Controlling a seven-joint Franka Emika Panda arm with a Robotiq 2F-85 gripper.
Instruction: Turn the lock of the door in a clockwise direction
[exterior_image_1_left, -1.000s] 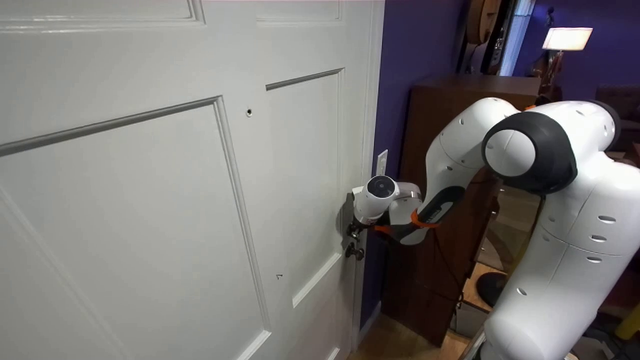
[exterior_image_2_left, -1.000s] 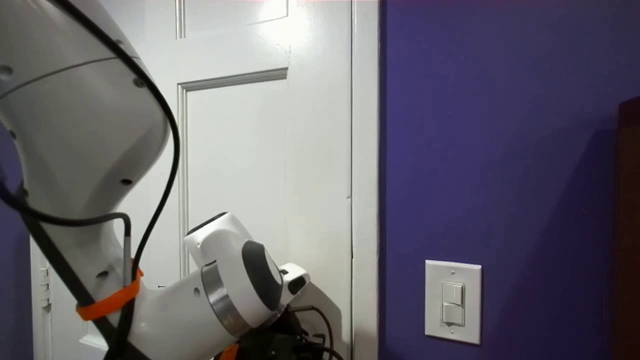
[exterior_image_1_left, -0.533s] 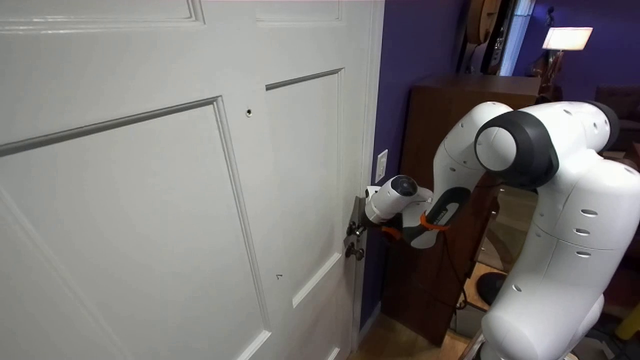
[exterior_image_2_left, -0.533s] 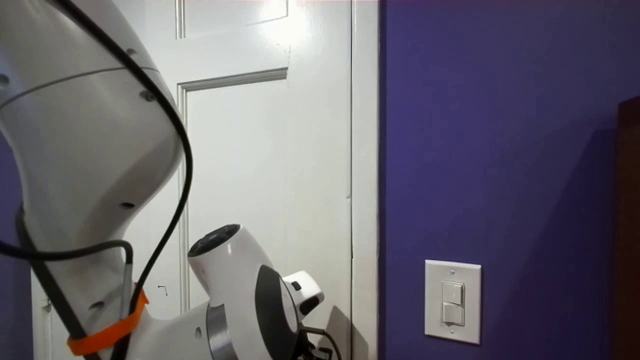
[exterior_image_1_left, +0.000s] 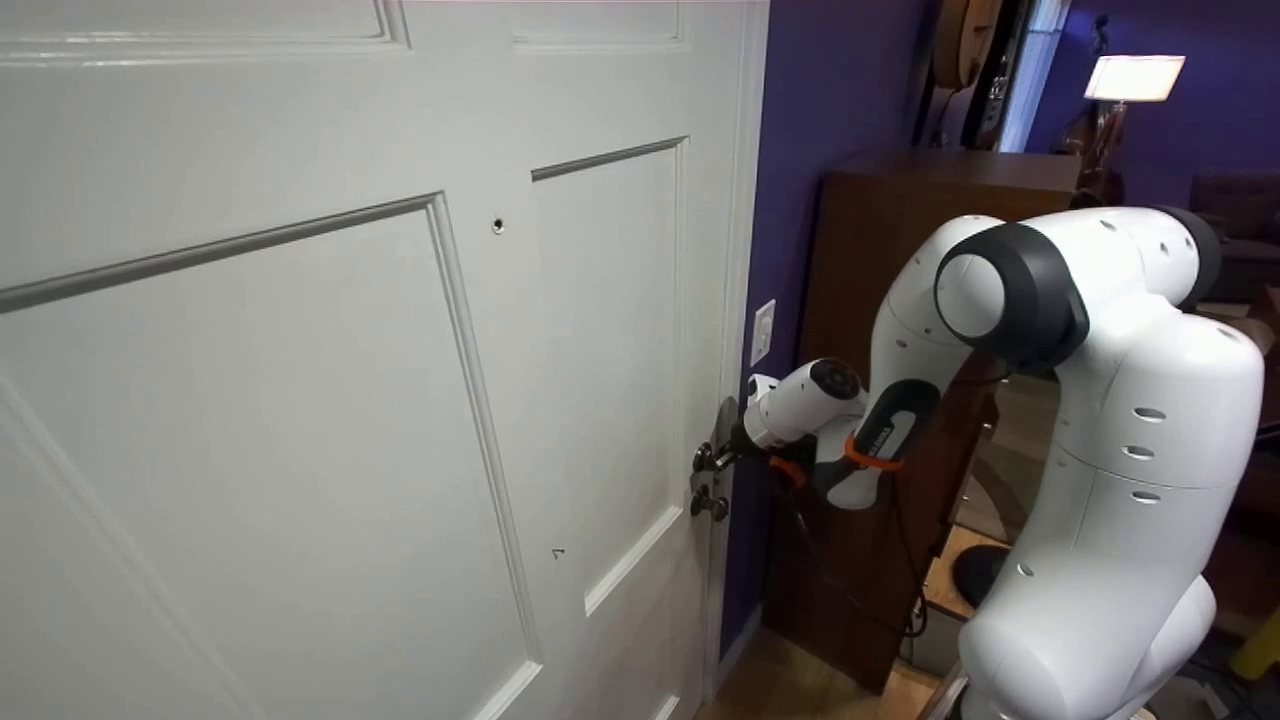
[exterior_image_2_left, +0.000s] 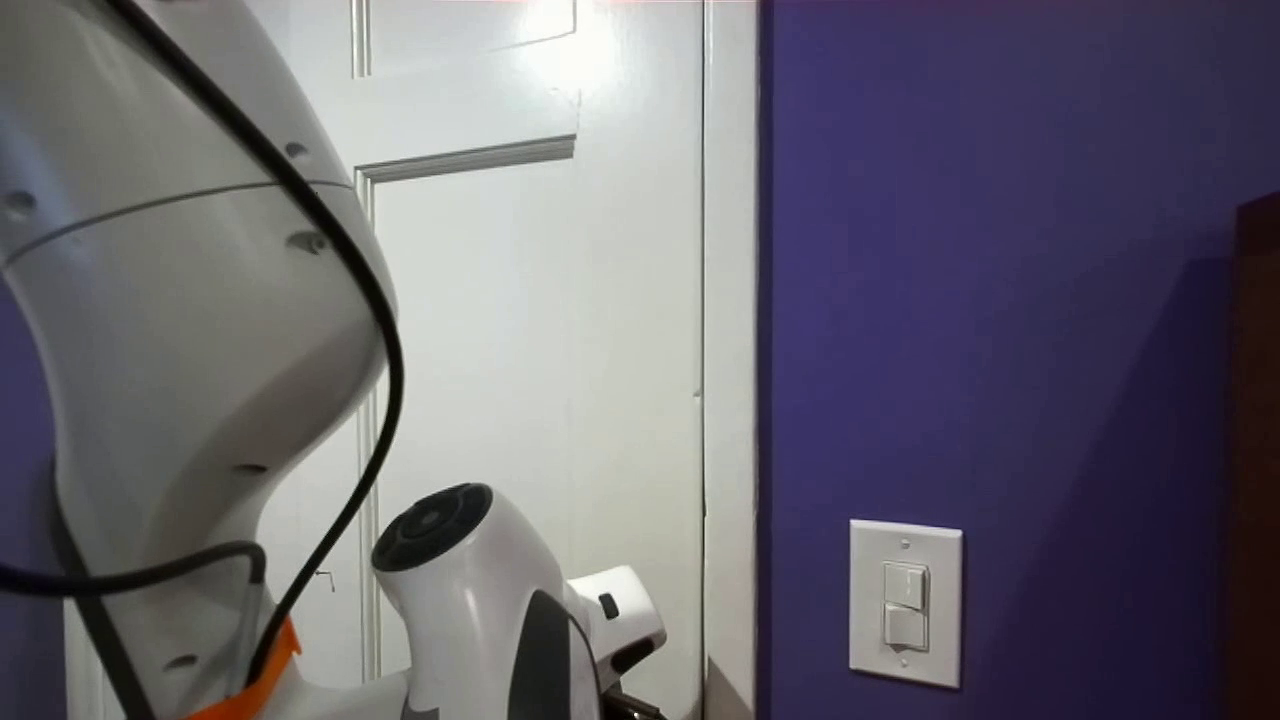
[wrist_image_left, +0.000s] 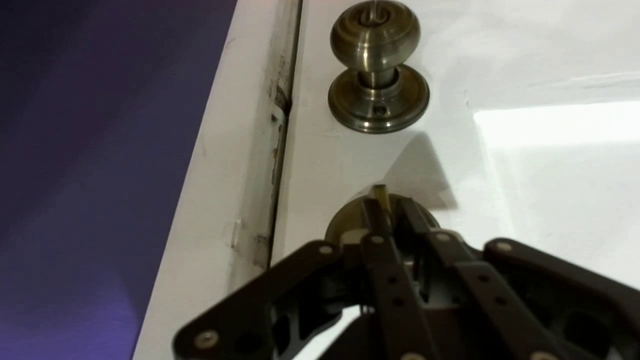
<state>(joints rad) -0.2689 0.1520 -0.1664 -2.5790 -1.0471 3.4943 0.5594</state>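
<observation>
The white panelled door shows in all views. The lock, a small metal turn piece on a round plate, sits above the door knob in an exterior view. In the wrist view, my gripper has its dark fingertips close together, one on each side of the turn piece. The left finger looks against it; a thin dark gap shows by the right one. I cannot tell if they press on it. The gripper also shows at the lock in an exterior view. The lock is out of view in an exterior view, where only a bit of gripper shows.
A round brass-coloured door knob stands below the lock. The door frame and the purple wall with a light switch are close to the gripper. A dark brown cabinet stands behind the arm. A black cable hangs along the arm.
The arm's wrist has swung to the right and tilted in both exterior views, and it sits lower in one of them. The fingers stay near the lock. The door has not moved.
</observation>
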